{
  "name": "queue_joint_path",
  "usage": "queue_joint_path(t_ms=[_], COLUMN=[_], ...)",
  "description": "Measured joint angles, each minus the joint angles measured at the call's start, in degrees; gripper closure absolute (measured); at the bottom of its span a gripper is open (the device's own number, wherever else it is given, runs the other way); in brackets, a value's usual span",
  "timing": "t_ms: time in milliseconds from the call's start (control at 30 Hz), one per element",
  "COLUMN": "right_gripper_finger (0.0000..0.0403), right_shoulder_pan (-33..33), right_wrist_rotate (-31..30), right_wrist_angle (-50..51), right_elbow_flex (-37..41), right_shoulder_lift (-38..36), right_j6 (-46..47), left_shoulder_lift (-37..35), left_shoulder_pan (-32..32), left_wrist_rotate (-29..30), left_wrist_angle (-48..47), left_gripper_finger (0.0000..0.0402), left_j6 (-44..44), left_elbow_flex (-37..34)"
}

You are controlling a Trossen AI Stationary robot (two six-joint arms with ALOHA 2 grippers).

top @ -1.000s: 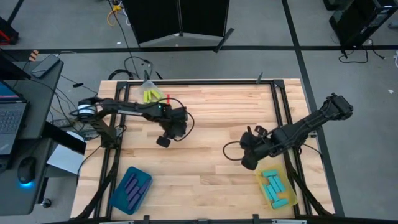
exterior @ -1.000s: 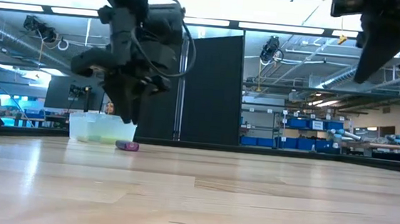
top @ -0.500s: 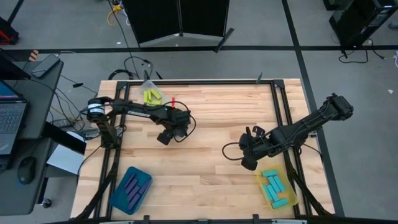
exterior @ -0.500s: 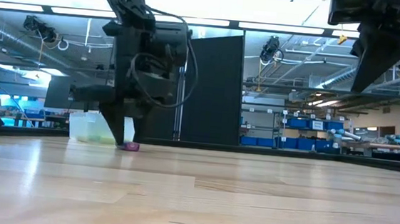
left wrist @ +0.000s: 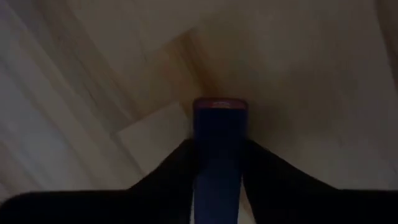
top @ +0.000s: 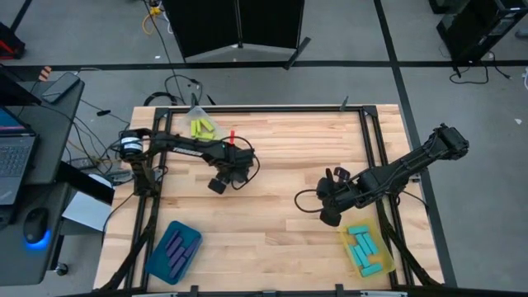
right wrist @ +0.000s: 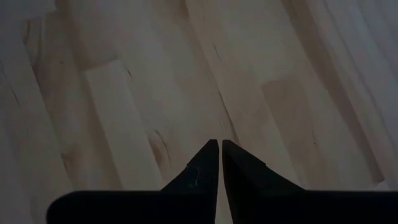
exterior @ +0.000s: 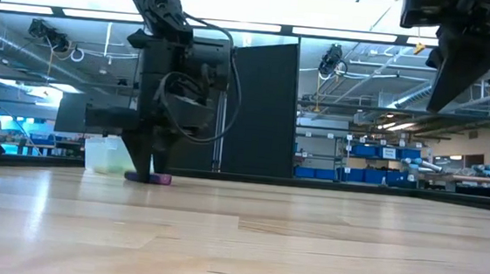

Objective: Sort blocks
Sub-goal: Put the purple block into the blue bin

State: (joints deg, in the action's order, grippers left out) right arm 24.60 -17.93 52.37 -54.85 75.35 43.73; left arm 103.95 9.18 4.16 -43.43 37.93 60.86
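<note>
On the wooden worktop (top: 280, 148) the left gripper (top: 234, 153) is lowered at the far left part of the surface, just right of a clear tray (top: 198, 125) that holds yellow-green blocks (top: 202, 129). In the left wrist view its two dark fingers (left wrist: 171, 174) stand on either side of a purple block (left wrist: 219, 146), which lies lengthwise between them on the wood; the fingers are close against its sides, but it is not clear whether they press on it. In the low view the same purple block (exterior: 160, 179) rests on the worktop right under the left gripper (exterior: 150, 169), with the clear tray (exterior: 108, 154) just behind it.

The right gripper (top: 330, 216) hangs above the near right part of the worktop, just left of a yellow tray (top: 381, 247) filled with cyan blocks (top: 363, 247). In the right wrist view its fingers (right wrist: 204, 171) are closed, tips almost touching, with nothing between them and only bare wood beyond.

A teal tray (top: 173, 250) at the near left corner holds purple blocks (top: 176, 247) laid side by side.
</note>
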Motion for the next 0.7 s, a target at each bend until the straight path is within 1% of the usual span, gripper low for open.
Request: queue_joint_path(t_ms=[33, 67, 167, 300, 400, 500, 567, 700], right_gripper_finger=[0.0371, 0.0371, 0.0372, 0.0378, 0.0384, 0.039, 0.0391, 0.0386], right_shoulder_pan=[0.0, 0.0, -0.09, -0.1, -0.45, -1.1, -1.6, -2.68], right_wrist_rotate=[-0.22, -0.27, -0.49, -1.95, -2.68, -3.45, -3.49, -3.48], right_wrist_angle=[-0.2, -0.42, -0.56, -1.0, -1.99, -4.2, -5.96, -9.74], right_elbow_flex=[0.0, 0.0, 0.0, 0.0, 0.0, 0.0, 0.0, 0.0], right_shoulder_lift=[0.0, 0.0, 0.0, 0.0, 0.0, 0.0, 0.0, 0.0], right_j6=[-0.35, -0.64, -0.88, -1.31, -2.3, -3.76, -5.35, -9.18], left_shoulder_lift=[0.01, 0.02, 0.2, -0.21, -3.07, -6.51, -9.54, -14.58], left_shoulder_pan=[-0.25, -0.52, -1.51, -2.72, -4.06, -5.64, -6.98, -11.18], left_wrist_rotate=[-0.05, -0.01, -0.51, -5.11, -8.72, -10.77, -11.76, -12.94], left_wrist_angle=[-0.3, -0.96, -6.97, -14.32, -15.55, -15.52, -15.55, -17.27], left_gripper_finger=[0.0294, 0.0304, 0.0302, 0.0302, 0.0302, 0.0302, 0.0302, 0.0302], left_j6=[0.01, -0.01, -0.9, -2.7, -2.89, -4.24, -7.15, -16.01], left_elbow_flex=[0.01, 0.14, 1.93, 5.86, 7.42, 7.83, 7.98, 7.98])
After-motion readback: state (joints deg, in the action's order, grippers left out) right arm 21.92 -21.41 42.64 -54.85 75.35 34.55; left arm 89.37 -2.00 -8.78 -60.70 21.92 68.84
